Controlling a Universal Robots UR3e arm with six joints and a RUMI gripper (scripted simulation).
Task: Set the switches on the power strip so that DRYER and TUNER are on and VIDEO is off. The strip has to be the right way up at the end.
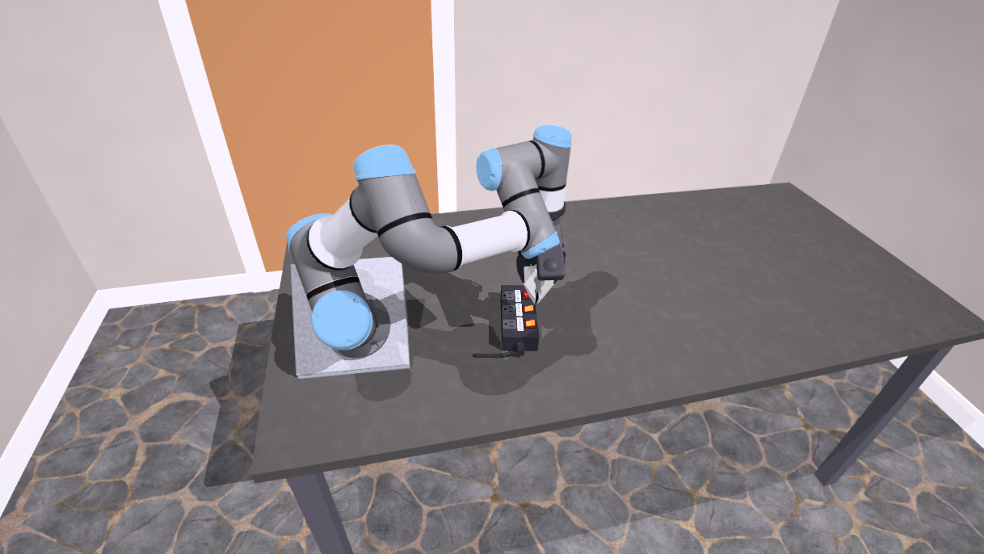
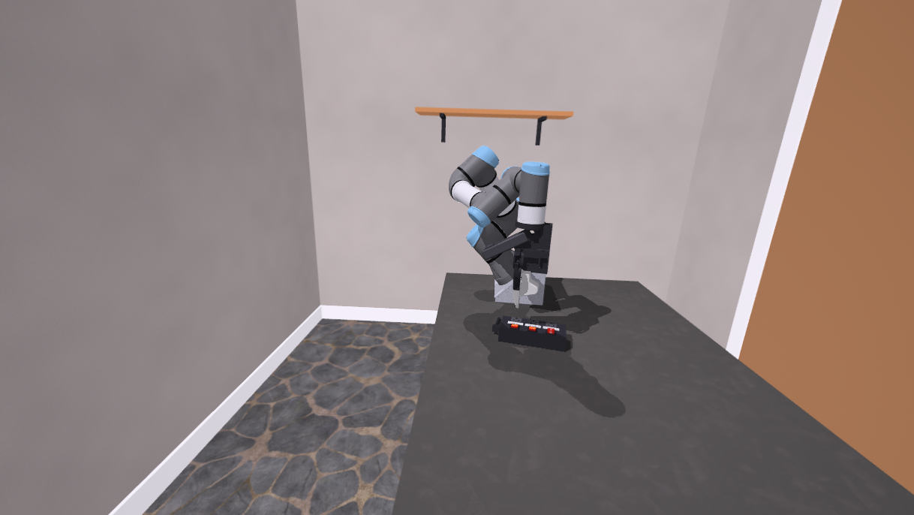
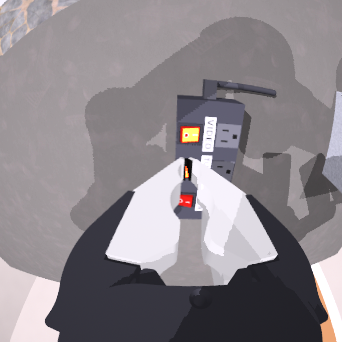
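A dark power strip [image 1: 518, 318] lies right way up on the table, its cord end towards the front edge. It has three rocker switches in a row. In the wrist view the switch by the VIDEO label [image 3: 190, 134] glows orange. The middle switch also glows orange and is mostly hidden by my fingertips. The switch nearest my wrist [image 3: 186, 200] is darker red. My gripper [image 1: 533, 294] is shut with nothing held, pointing down, its tips [image 3: 189, 167] just over the middle switch. I cannot tell if they touch it. The strip also shows in the exterior view [image 2: 532, 332].
The arm's base stands on a grey plate [image 1: 347, 316] at the table's left end. A short black cord stub [image 1: 495, 354] sticks out from the strip's near end. A wooden shelf [image 2: 493, 113] hangs on the wall behind the arm.
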